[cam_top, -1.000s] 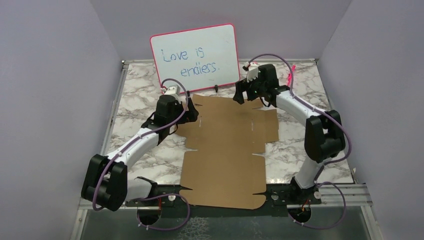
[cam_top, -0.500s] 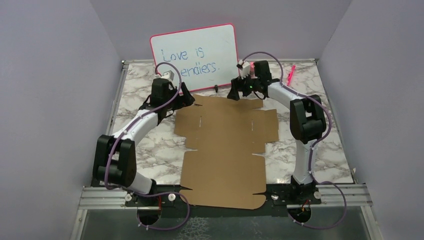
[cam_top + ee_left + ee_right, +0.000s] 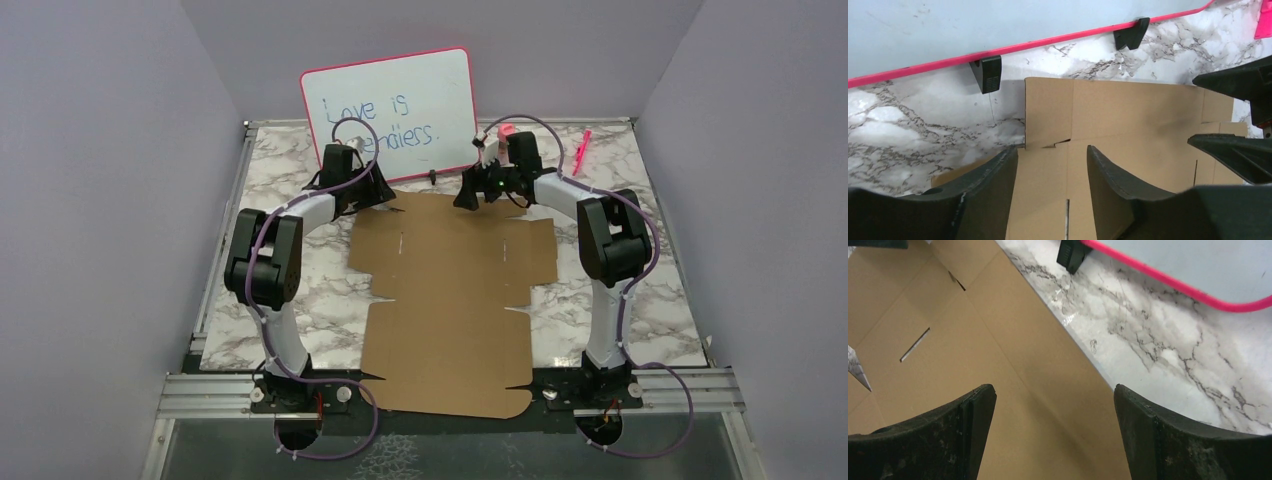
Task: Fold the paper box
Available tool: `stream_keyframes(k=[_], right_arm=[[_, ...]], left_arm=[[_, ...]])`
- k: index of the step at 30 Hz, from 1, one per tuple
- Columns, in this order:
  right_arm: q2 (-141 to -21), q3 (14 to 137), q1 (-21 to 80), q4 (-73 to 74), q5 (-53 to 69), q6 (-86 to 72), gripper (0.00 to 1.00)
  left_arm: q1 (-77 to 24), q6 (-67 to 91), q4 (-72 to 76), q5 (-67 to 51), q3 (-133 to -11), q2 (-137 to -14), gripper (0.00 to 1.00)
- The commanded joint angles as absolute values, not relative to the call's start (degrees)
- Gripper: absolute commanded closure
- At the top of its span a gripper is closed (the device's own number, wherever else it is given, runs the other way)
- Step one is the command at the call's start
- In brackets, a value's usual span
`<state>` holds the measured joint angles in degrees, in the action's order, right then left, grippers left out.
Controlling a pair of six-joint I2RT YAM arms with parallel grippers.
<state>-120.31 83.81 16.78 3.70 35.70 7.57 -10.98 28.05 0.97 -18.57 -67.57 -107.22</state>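
Left claw [image 3: 1050, 150] and right claw [image 3: 1053, 390] gape empty over the paper box [image 3: 450, 300]. I see no fold made yet.

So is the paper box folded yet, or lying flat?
Flat: the paper box lies spread on the table, no flap visibly raised.

Paper box [image 3: 948, 365] cropped at right-wrist frame edges.

One paper box [image 3: 450, 290], one whiteboard [image 3: 390, 105], one pink marker [image 3: 582, 150], and two pincers: left pincer [image 3: 1050, 152], right pincer [image 3: 1054, 390].
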Motion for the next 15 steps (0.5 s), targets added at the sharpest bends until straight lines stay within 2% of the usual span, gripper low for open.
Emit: stream_keyframes(k=[1,15], right_arm=[[-119.2,81.6,16.5,0.5,37.2,8.1,0.06],[-119.1,80.1,16.6,-1.4,38.9,8.2,0.07]], left_arm=[[-10.8,26.2,4.2,-21.0,-70.4,-110.6,0.48],[-10.8,23.9,6.4,-21.1,-73.2,-115.7,0.59]])
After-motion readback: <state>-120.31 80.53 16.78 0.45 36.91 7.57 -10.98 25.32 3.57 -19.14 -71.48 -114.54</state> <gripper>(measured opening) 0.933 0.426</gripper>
